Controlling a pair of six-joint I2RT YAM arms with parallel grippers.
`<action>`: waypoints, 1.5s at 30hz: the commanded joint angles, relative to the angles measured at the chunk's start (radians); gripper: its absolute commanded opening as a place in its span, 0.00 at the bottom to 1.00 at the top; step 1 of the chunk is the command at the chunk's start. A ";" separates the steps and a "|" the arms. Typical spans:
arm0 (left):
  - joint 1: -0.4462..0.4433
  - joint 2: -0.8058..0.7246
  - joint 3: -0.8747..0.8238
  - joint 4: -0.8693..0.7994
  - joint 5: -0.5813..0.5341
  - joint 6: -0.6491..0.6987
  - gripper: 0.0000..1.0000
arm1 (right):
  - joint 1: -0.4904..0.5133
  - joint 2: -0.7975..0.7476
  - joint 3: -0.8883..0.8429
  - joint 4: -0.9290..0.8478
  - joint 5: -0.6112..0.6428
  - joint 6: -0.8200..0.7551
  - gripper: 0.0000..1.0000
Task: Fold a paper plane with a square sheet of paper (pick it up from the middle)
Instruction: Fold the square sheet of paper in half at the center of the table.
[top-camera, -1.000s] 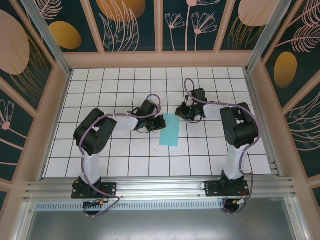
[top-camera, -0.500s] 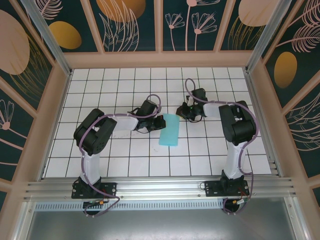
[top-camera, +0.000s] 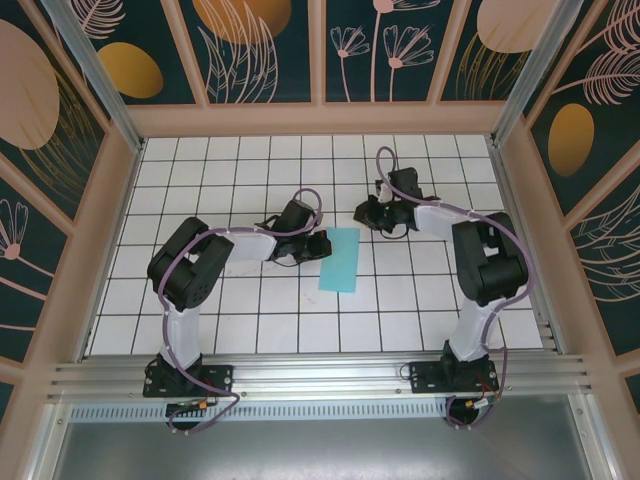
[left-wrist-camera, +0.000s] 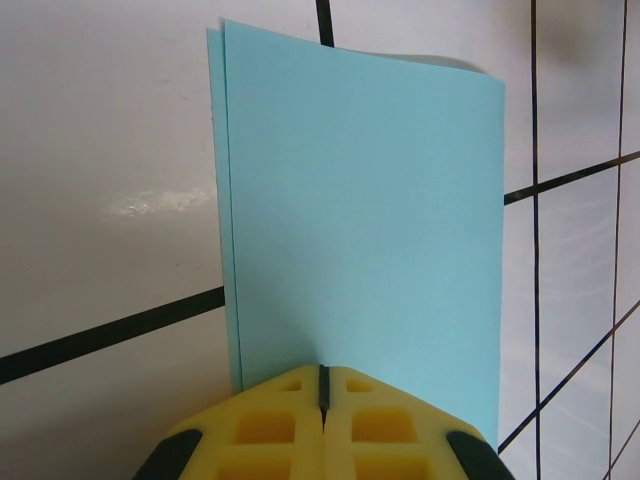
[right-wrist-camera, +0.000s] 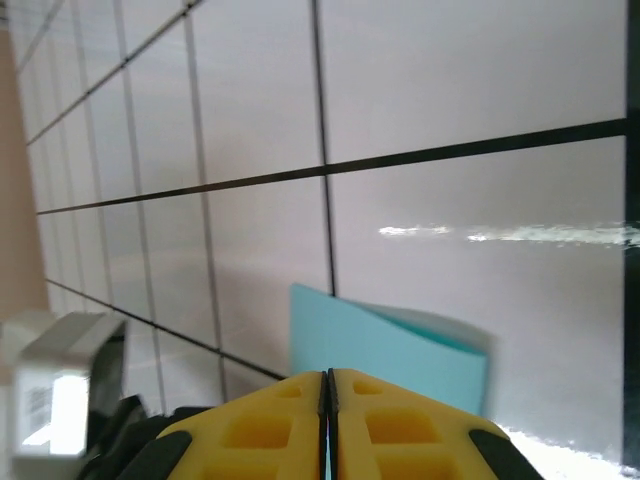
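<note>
So the sheet of paper (top-camera: 340, 260) is lying on the white gridded worktop (top-camera: 250, 310) about in the middle, between the two arms. It's folded in half into a narrow turquoise rectangle with its long side running away from the arm bases and tilted a bit. In the left wrist view you can see the two layers (left-wrist-camera: 370, 220) don't quite line up, since a thin sliver of the lower one peeks out along the left edge. The left hand (top-camera: 318, 245) sits right at the paper's left long edge, near the far end, and its yellow fingers (left-wrist-camera: 265, 425) are pressed together with just a hairline seam between them. The tips cover the near edge of the paper, and honestly I can't tell if they're pinching it or just sitting on top. The right hand (top-camera: 368, 214) is just off the paper's far right corner, with its fingers slightly open and nothing between them. From its wrist camera the paper (right-wrist-camera: 385, 355) lies just past the fingertips, with the top layer lifted slightly so the fold gapes a bit.
</note>
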 joint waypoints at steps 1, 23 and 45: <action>-0.006 0.047 -0.025 -0.136 -0.074 0.020 0.00 | 0.016 -0.025 -0.053 0.015 -0.011 0.017 0.13; -0.005 0.043 -0.031 -0.133 -0.069 0.019 0.00 | 0.070 -0.064 -0.162 0.094 -0.023 0.038 0.14; -0.006 0.030 -0.053 -0.120 -0.069 0.014 0.00 | 0.128 -0.214 -0.374 0.146 -0.022 0.105 0.15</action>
